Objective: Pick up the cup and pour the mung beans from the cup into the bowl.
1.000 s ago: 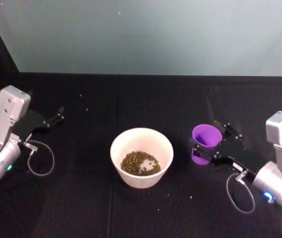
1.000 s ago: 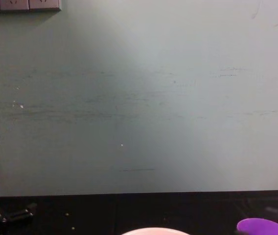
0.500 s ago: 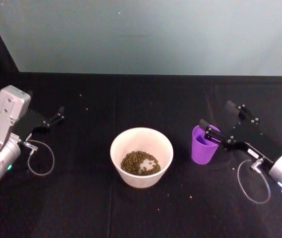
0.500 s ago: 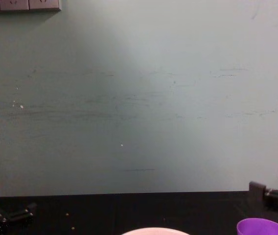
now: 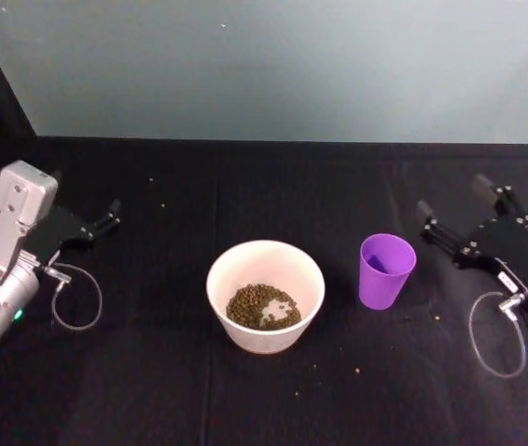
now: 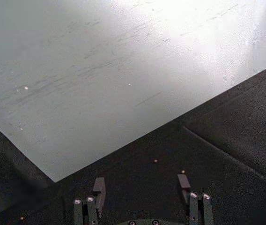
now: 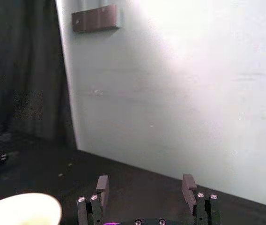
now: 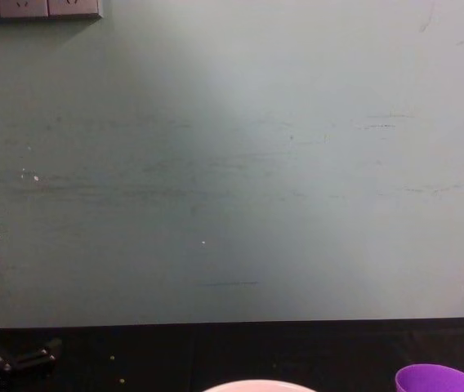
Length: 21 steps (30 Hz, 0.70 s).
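Now, from the head camera, you see the small bright purple plastic cup (image 5: 387,269) standing upright on the black cloth-covered table (image 5: 245,186), free of any grip, just right of the pale pinkish-white round bowl (image 5: 266,294). A heap of tiny olive-green mung beans (image 5: 262,305) lies in the bowl's bottom, and a few stray grains dot the cloth nearby. Your right gripper (image 5: 454,206) sits to the right of the cup, apart from it, its black fingers spread wide and pointing toward the back wall, the silver arm trailing off toward the lower right edge with a looped cable. Your left gripper (image 5: 111,216) is parked at the table's left side, well apart from the bowl, its silver forearm angled up from the lower left.

Your left wrist camera shows that gripper's two dark fingers (image 6: 99,187) spread apart above bare black cloth, facing the pale wall.

Your right wrist camera shows the right gripper's fingers (image 7: 102,183) likewise spread with nothing between them, the bowl's rim (image 7: 25,208) at the lower corner.

From the chest camera, the cup's purple rim (image 8: 436,379) peeks up at the bottom right, the bowl's rim (image 8: 256,385) at bottom centre.
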{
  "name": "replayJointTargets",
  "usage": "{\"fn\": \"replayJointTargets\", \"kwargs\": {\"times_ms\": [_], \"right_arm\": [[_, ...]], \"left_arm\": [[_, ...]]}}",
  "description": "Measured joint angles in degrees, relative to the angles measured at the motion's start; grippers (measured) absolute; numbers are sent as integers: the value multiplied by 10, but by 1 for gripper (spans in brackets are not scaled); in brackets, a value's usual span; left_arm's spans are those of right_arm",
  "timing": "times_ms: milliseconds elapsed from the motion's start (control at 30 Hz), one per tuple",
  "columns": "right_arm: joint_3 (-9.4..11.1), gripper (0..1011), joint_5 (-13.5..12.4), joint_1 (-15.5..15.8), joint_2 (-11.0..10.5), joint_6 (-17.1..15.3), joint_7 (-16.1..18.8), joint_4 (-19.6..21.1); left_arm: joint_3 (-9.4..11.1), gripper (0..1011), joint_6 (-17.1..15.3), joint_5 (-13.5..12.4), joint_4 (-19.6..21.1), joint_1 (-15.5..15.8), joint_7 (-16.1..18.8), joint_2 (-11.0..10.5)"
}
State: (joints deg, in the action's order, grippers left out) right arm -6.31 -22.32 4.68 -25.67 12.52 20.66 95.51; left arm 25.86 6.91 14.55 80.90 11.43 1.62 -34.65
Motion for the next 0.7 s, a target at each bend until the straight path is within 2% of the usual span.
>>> {"fn": "replayJointTargets", "kwargs": {"times_ms": [267, 700], "right_arm": [[9, 1002, 15, 1, 16, 31, 2, -15], [8, 1002, 15, 1, 15, 31, 1, -14]], "left_arm": [[0, 1000, 0, 0, 0, 0, 0, 0], [0, 1000, 0, 0, 0, 0, 0, 0]]}}
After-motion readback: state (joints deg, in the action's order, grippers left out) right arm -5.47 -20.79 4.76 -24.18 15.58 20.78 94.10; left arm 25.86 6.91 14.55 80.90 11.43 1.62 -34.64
